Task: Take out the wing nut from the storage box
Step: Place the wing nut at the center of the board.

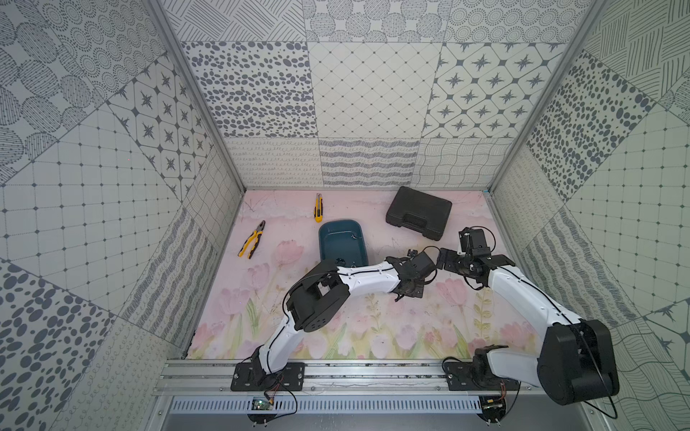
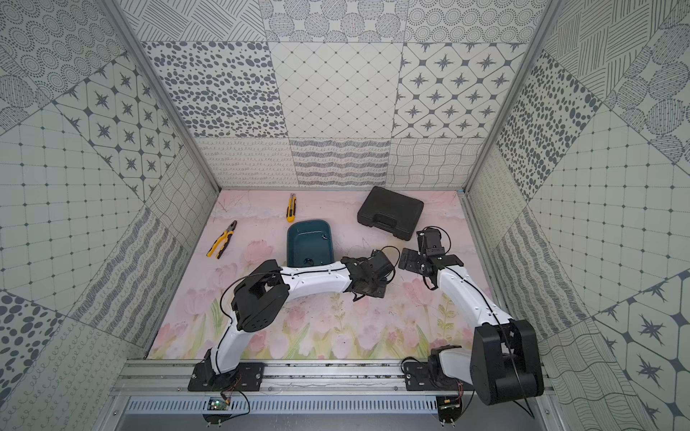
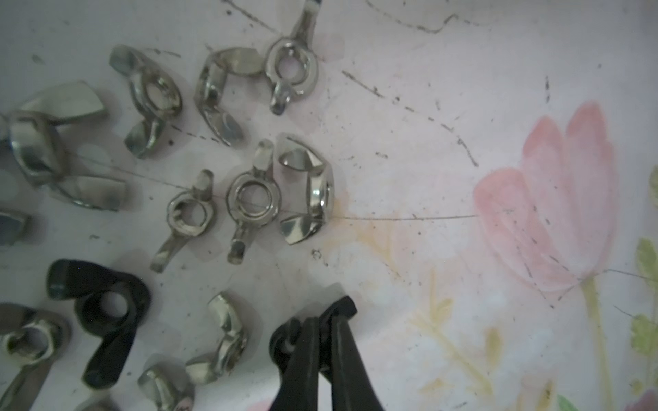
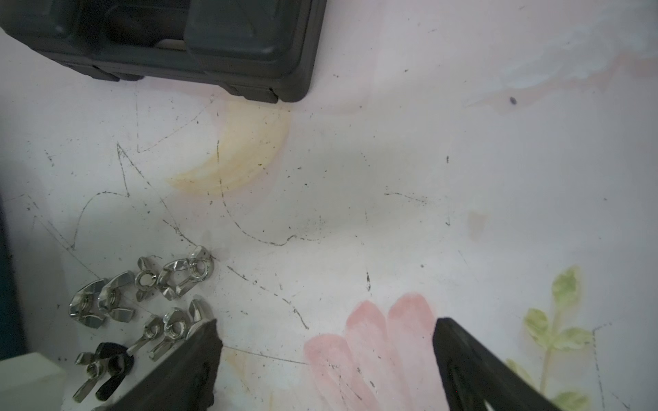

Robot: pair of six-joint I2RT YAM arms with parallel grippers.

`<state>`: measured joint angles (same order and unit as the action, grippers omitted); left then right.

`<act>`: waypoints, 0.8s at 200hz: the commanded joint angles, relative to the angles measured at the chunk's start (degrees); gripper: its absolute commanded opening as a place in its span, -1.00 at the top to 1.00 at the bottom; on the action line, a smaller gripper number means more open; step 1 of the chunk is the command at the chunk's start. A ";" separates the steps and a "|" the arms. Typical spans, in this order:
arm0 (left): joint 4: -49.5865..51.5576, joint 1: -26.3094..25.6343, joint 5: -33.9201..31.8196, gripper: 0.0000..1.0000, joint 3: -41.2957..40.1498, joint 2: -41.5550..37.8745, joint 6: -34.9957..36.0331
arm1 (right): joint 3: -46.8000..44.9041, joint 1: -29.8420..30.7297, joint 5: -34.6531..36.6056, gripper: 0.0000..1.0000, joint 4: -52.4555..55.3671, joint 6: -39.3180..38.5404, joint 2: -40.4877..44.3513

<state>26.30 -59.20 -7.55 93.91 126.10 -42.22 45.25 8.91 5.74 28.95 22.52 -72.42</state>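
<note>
Floral mat (image 1: 373, 328); storage box (image 1: 341, 242), case (image 1: 418, 218), pliers (image 1: 252, 239)

The space is closed in on the left, right and far sides by walls (image 1: 369, 112) papered in grey-and-white patchwork – dots, stars, grids, wavy lines. The far corners are marked by metal posts (image 1: 196, 97). The floor (image 1: 354, 336) is covered with a scuffed pink tulip print – evenly lit.

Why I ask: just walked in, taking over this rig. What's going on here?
The robot is moving wing nuts out of the teal storage box. A cluster of them, mostly silver plus one black, already lies on the flowered mat near it. The left gripper, shut, hovers at that pile; whether it holds one is unclear. The right gripper hangs open, empty, nearby.
</note>
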 commanded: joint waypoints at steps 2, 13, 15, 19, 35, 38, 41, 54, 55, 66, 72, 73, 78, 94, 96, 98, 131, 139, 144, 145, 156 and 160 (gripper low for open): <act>0.15 0.77 -1.37 0.83 1.01 0.76 -0.72 | -0.26 -0.29 -0.79 -0.95 -1.35 0.24 1.14; -0.02 0.84 -1.24 0.78 1.23 0.95 -0.55 | -0.33 -0.29 -0.90 -0.95 -1.35 0.24 1.23; -0.02 0.91 -1.24 0.78 1.26 0.96 -0.55 | -0.32 -0.29 -0.90 -0.95 -1.35 0.24 1.23; -0.03 0.93 -1.12 0.77 1.36 1.06 -0.44 | -0.34 -0.29 -0.99 -0.95 -1.35 0.23 1.23; -0.04 1.15 -0.38 0.69 1.87 1.35 -0.24 | -0.67 -0.29 -1.40 -0.95 -1.35 0.24 1.54; -0.07 1.18 -0.36 0.67 1.89 1.37 -0.37 | -0.69 -0.29 -1.47 -0.95 -1.35 0.20 1.58; -0.03 1.19 -0.38 0.65 1.89 1.40 -0.45 | -0.81 -0.29 -1.51 -0.95 -1.35 0.16 1.58; -0.11 1.27 -0.12 0.56 1.89 1.04 -0.62 | -0.89 -0.28 -1.86 -0.95 -1.35 -0.02 1.60; -0.11 1.23 -0.15 0.55 1.89 1.02 -0.65 | -0.88 -0.29 -1.86 -0.95 -1.35 -0.02 1.59; -0.14 1.20 0.24 0.50 1.77 0.25 -0.76 | -0.96 -0.29 -2.11 -0.95 -1.35 -0.07 1.58; -0.36 1.13 0.61 0.49 1.57 -0.32 -0.45 | -0.96 -0.29 -2.22 -0.95 -1.35 -0.11 1.50; -0.37 1.11 0.61 0.49 1.51 -0.46 -0.43 | -0.96 -0.29 -2.22 -0.95 -1.35 -0.11 1.50; -0.35 1.11 0.88 0.48 1.38 -0.93 -0.29 | -0.96 -0.29 -2.25 -0.95 -1.35 -0.11 1.46; -0.38 1.19 1.00 0.48 1.06 -2.97 0.33 | -0.83 -0.29 -2.70 -0.95 -1.42 -0.20 1.07; -0.38 1.17 0.97 0.47 1.03 -3.21 0.39 | -0.79 -0.29 -2.74 -0.95 -1.43 -0.20 1.02; -0.31 1.16 0.83 0.47 1.02 -3.56 0.41 | -0.79 -0.29 -2.77 -0.95 -1.44 -0.20 1.02; 0.26 2.15 -0.72 0.47 0.36 -8.90 2.16 | -0.52 0.05 -3.20 -0.95 -1.79 -0.45 0.44; 0.79 2.94 -1.41 0.47 0.16 -10.25 2.69 | -0.39 0.38 -2.87 -0.95 -1.77 -0.68 0.26; 1.15 3.66 -1.77 0.46 -0.07 -11.24 3.02 | -0.30 0.63 -2.75 -0.95 -1.72 -0.80 0.15; 1.18 3.83 -1.86 0.46 -0.10 -11.45 3.11 | -0.28 0.65 -2.75 -0.95 -1.71 -0.85 0.07; 1.41 5.82 -2.86 0.46 -1.05 -13.58 3.82 | -0.10 1.14 -2.58 -0.95 -1.70 -0.99 -0.16; 1.50 6.75 -3.32 0.46 -1.44 -14.43 4.06 | -0.07 1.31 -2.57 -0.95 -1.70 -0.99 -0.17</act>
<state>26.37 -56.75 -7.92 94.15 117.45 -41.43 44.88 9.30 3.05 28.91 22.26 -72.34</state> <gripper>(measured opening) 0.270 0.974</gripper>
